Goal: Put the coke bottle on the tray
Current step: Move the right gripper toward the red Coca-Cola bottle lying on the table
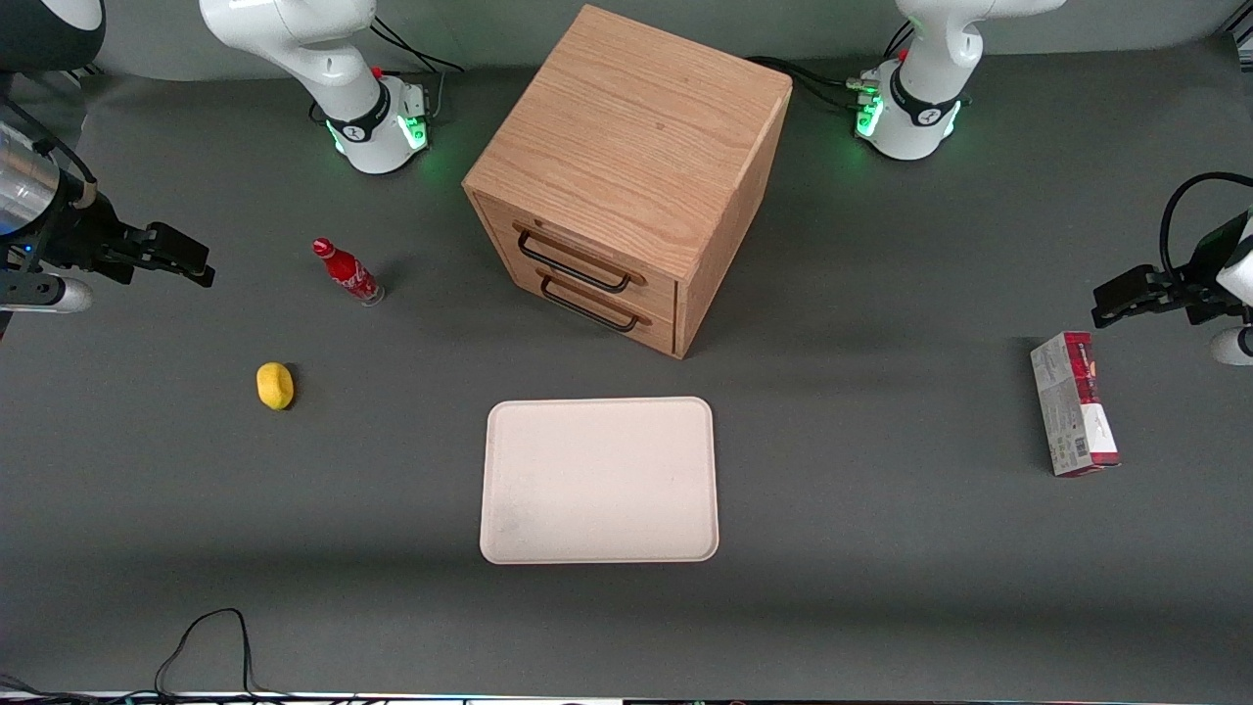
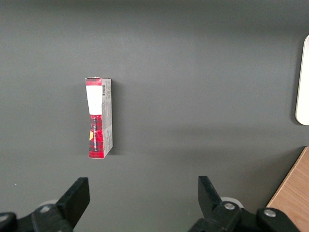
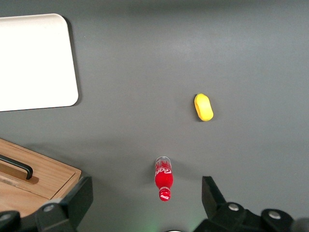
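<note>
The coke bottle [image 1: 347,272], standing well below the gripper [image 3: 145,195] and its spread matt black plastic fingers [image 3: 77,198], looks like glossy red plastic with a clear base. Well apart from the gripper, the tray [image 1: 599,481] is smooth, matt, pale cream plastic. The cabinet [image 1: 626,166] is grained, satin-finished wood with dark metal handles [image 1: 573,262]. The table [image 1: 881,548] has a dull, dark grey, cloth-like covering. The small yellow object [image 1: 275,385] looks smooth and matt.
</note>
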